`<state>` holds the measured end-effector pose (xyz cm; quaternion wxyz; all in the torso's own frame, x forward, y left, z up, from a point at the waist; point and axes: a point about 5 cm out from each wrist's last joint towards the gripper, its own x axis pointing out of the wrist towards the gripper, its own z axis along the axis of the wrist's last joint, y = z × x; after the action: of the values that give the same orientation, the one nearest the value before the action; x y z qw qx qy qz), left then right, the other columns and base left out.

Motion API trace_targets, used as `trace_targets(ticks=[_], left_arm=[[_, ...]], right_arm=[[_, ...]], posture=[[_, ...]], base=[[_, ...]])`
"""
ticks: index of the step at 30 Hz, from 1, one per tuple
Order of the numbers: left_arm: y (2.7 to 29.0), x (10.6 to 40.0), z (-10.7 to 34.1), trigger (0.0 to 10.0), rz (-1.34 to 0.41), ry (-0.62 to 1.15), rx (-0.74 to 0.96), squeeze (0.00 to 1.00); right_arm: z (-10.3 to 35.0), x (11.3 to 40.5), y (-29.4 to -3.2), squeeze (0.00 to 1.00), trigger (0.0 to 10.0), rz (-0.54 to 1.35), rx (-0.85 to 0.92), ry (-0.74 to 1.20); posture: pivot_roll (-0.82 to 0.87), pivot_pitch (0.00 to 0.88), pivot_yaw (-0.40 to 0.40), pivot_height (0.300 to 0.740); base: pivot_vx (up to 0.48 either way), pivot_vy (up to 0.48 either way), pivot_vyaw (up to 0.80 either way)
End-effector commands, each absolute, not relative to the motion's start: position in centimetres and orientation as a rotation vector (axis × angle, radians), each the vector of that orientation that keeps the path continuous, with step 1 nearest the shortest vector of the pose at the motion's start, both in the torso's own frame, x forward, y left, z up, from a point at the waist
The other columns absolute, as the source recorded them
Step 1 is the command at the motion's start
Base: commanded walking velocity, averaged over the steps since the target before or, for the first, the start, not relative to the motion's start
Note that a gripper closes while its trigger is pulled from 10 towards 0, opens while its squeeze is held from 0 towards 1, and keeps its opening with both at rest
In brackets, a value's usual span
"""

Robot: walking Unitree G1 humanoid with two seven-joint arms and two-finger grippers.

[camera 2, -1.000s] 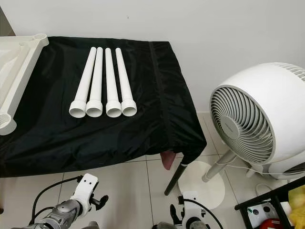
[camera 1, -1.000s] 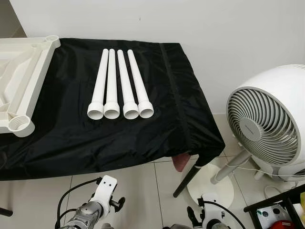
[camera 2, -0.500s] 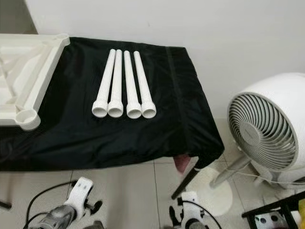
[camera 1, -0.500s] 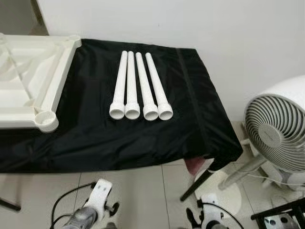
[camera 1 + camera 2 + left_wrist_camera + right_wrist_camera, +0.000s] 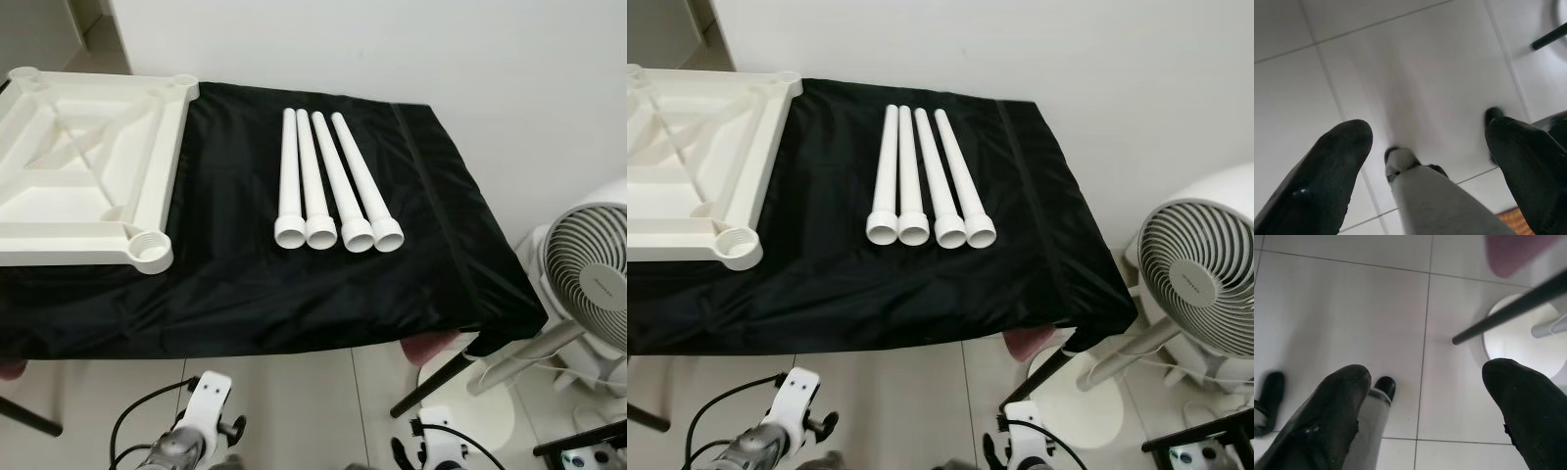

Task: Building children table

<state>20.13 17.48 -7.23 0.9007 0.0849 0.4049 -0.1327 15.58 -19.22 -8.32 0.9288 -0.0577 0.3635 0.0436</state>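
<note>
My left gripper (image 5: 1425, 147) and right gripper (image 5: 1425, 382) hang open, holding nothing. Above them, the legs (image 5: 333, 186) could roll if bumped.

Both pincers (image 5: 1427, 142) (image 5: 1425, 377) low, idle, agape.

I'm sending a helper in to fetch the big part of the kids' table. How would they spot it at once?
Find the table draped in black cloth against the white wall. On its left end lies the upside-down white tabletop, a square ribbed plastic frame with a round socket at each corner. The four white legs beside it are plain tubes; the tabletop is the only flat square piece.
</note>
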Motion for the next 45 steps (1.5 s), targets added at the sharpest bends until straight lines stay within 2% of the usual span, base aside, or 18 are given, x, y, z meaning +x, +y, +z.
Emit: trace_targets(ticks=[1, 21, 27, 33, 43, 45], left_arm=[[17.7, 19.8, -7.4, 10.0, -0.26, 0.85, 0.178, 0.0], [17.2, 20.3, -7.0, 10.0, -0.342, 0.801, 0.253, 0.0], [17.0, 20.6, -6.9, 10.0, -0.343, 0.786, 0.241, 0.0], [17.0, 20.7, -6.8, 10.0, -0.331, 0.782, 0.222, 0.0], [17.0, 21.3, -6.1, 10.0, -0.446, 0.727, 0.254, 0.0], [17.1, 21.9, -5.4, 10.0, -0.504, 0.682, 0.236, 0.0]], right_arm=[[-8.6, 15.1, -19.1, 0.0, 10.0, 0.095, -0.114, 0.768], [-8.6, 15.1, -19.0, 0.0, 10.0, 0.111, -0.12, 0.767], [-8.6, 15.2, -18.8, 0.0, 10.0, 0.108, -0.112, 0.765], [-8.5, 15.4, -18.7, 0.0, 10.0, 0.102, -0.108, 0.757], [-7.7, 16.4, -18.8, 0.0, 10.0, 0.116, -0.103, 0.674], [-7.0, 17.3, -18.3, 0.0, 10.0, 0.176, -0.105, 0.601]], posture=[[0.08, 0.0, -0.076, 0.74], [0.08, 0.0, -0.076, 0.74], [0.08, 0.0, -0.067, 0.74], [0.07, 0.0, -0.056, 0.74], [0.07, 0.004, -0.049, 0.74], [0.07, 0.009, -0.042, 0.74]], base=[[0.0, 0.36, 0.0], [0.0, 0.0, 0.0], [0.0, -0.431, 0.0], [0.0, 0.0, 0.0], [0.0, 0.0, 0.0], [0.0, 0.0, 0.0]])
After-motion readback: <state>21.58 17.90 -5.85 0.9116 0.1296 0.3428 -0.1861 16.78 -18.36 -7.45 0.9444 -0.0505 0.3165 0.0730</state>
